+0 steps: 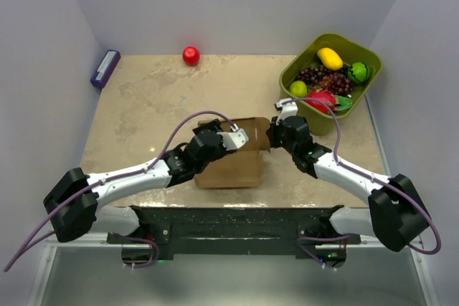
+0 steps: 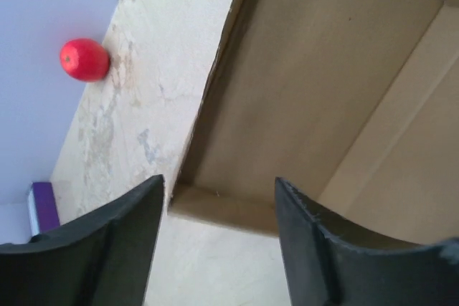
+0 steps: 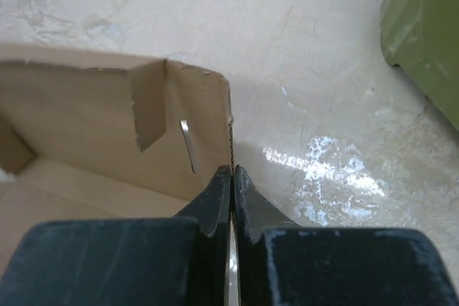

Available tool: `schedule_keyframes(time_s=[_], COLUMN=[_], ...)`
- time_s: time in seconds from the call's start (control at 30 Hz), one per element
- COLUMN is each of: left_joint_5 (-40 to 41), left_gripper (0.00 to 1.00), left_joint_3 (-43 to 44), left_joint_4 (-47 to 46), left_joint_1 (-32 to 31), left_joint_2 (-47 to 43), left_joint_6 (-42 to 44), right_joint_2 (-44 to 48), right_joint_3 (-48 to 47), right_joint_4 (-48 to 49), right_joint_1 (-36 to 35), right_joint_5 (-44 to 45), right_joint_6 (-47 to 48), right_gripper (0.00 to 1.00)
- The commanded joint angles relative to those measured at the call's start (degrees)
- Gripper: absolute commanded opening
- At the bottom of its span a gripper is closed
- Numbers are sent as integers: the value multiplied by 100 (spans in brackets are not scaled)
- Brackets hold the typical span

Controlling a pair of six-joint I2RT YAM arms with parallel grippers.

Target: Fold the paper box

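At table [image 1: 143, 105] centre: brown thin-cardboard paper box [image 1: 233, 166], walls raised, folding unfinished; right gripper [image 3: 232, 175] pinches a wall edge, left gripper [image 2: 219, 185] gapes wide.

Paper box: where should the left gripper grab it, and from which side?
Take a thin standing wall of the paper box by its top edge, from above, one finger inside and one outside. The open left gripper straddles a wall's end; the right gripper is shut on another wall the same way.
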State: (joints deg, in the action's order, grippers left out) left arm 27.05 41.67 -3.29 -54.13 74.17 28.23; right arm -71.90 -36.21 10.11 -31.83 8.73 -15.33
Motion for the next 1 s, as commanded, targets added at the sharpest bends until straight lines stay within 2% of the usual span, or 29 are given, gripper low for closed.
schedule_keyframes(time_s=[0.0,0.07,0.17,0.3,0.37,0.5,0.7,0.83,0.97], left_joint_5=[-6,-94,-488,-1447,-1518,-1676,-1913,-1984,-1853], left_gripper=[77,80,80,76,73,68,67,66,62], left_joint_3=[596,955,1028,493,54,-238,-712,-1063,-1065], left_joint_4=[-103,47,13,-749,-1058,-1471,-2096,-2211,-2168], left_joint_1=[-28,-28,-36,-98,-115,-212,-563,-608,-608], left_joint_2=[-298,-429,-683,-650,-388,70,369,860,1432], left_joint_6=[-553,-826,-1476,-2775,-3217,-3964,-4115,-4255,-4282], right_joint_2=[167,194,220,290,352,431,378,361,378], right_joint_3=[324,386,430,518,562,650,632,580,483], right_joint_4=[710,817,852,896,931,932,879,782,642], right_joint_1=[2,-7,-16,-25,-25,-42,-33,-33,-51], right_joint_5=[-91,-100,-73,-12,-3,32,190,252,243], right_joint_6=[-57,-40,39,101,118,118,57,-57,-215], right_gripper=[0,0,0,0,0,0,0,0,0])
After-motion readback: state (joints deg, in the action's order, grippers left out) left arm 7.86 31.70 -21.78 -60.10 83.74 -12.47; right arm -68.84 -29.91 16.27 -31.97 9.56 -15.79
